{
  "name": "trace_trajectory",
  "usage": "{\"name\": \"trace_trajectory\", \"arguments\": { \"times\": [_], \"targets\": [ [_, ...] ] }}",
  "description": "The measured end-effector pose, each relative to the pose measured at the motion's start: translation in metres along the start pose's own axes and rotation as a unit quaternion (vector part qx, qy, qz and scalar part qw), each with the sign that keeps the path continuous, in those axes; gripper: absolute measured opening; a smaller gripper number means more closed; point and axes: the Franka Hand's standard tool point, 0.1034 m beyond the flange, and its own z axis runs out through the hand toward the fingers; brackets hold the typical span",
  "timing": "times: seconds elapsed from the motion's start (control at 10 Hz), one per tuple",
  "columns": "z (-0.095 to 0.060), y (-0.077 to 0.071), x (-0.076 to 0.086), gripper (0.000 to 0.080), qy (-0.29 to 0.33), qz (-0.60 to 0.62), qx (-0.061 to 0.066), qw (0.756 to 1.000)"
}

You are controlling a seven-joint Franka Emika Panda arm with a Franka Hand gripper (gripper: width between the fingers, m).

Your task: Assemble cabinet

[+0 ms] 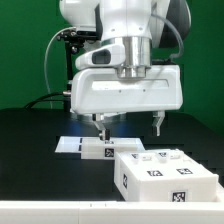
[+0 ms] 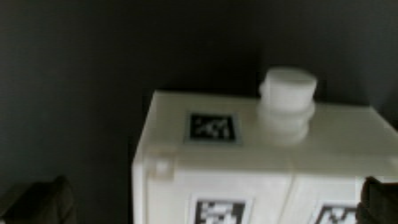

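Observation:
The cabinet (image 1: 166,176) is a large white box with several black-and-white marker tags, at the front of the exterior view's right. My gripper (image 1: 129,126) hangs above and behind it, jaws wide open and empty. In the wrist view the cabinet (image 2: 267,160) fills the space between the two dark fingertips (image 2: 36,200), the left standing clear of it and the right overlapping it in view; the gripper (image 2: 206,205) holds nothing. A short white cylinder (image 2: 285,98) stands at the cabinet's edge.
The marker board (image 1: 72,145) lies flat on the black table (image 1: 30,150) at the exterior view's left. A small white part (image 1: 97,151) sits beside it, under one finger. A green backdrop stands behind the arm.

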Motion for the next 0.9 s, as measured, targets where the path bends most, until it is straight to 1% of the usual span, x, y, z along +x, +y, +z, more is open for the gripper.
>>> {"name": "trace_trajectory", "arguments": {
  "times": [0.1, 0.2, 0.3, 0.4, 0.5, 0.6, 0.7, 0.8, 0.9],
  "targets": [
    [0.002, 0.01, -0.005, 0.0797, 0.024, -0.001, -0.012, 1.0],
    [0.003, 0.014, -0.005, 0.0797, 0.044, 0.005, -0.019, 0.999],
    [0.006, 0.012, -0.008, 0.0797, 0.05, 0.005, -0.02, 0.999],
    [0.013, -0.004, -0.01, 0.0797, 0.028, 0.023, 0.001, 0.999],
    [0.016, -0.015, -0.008, 0.0797, 0.028, 0.023, 0.009, 0.999],
    [0.02, -0.019, -0.012, 0.0797, 0.015, 0.026, 0.018, 0.999],
    [0.022, -0.025, -0.012, 0.0797, 0.01, 0.03, 0.023, 0.999],
    [0.026, -0.032, -0.013, 0.0797, 0.013, 0.025, 0.024, 0.999],
    [0.031, -0.031, -0.019, 0.0797, 0.01, 0.028, 0.024, 0.999]
  ]
}}
